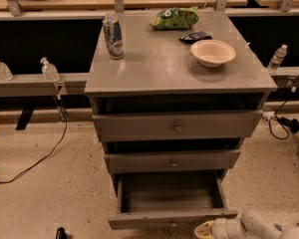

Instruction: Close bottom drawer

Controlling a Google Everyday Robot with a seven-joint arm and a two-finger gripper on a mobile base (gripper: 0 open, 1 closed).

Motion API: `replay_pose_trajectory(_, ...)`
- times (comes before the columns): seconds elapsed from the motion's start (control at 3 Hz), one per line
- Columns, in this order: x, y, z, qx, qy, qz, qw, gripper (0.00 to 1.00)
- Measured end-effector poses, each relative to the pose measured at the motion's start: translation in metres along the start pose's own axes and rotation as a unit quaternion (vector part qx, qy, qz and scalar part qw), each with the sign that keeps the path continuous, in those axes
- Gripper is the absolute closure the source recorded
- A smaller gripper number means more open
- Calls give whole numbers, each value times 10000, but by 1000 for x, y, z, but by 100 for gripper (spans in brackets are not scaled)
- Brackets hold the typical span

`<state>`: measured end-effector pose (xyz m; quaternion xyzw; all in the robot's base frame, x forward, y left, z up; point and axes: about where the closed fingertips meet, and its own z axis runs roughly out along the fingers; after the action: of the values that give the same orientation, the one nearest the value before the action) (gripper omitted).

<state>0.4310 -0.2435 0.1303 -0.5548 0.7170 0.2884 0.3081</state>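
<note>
Grey drawers (177,126), three; bottom drawer (154,219) pulled out, tool (205,230) near its front's right end (grip state unclear).

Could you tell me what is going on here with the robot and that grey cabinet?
The robot is set to close the bottom drawer of the cabinet. That drawer stands pulled well out and looks empty. The gripper is low at the drawer's front, near its right end; I cannot tell whether it touches. A can, a bowl and a green bag sit on top.
</note>
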Motion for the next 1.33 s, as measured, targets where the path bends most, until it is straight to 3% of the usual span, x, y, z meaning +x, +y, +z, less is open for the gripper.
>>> replay_pose_trajectory(0.33, -2, -5, 3, 168, -181, -18, 9997, 100)
replay_pose_trajectory(0.67, -11, -28, 5, 642, -380, -232, 9969, 100)
replay_pose_trajectory(1.0, -23, -48, 8, 907, -517, -477, 9934, 100)
replay_pose_trajectory(1.33, -23, -48, 7, 907, -517, -477, 9934, 100)
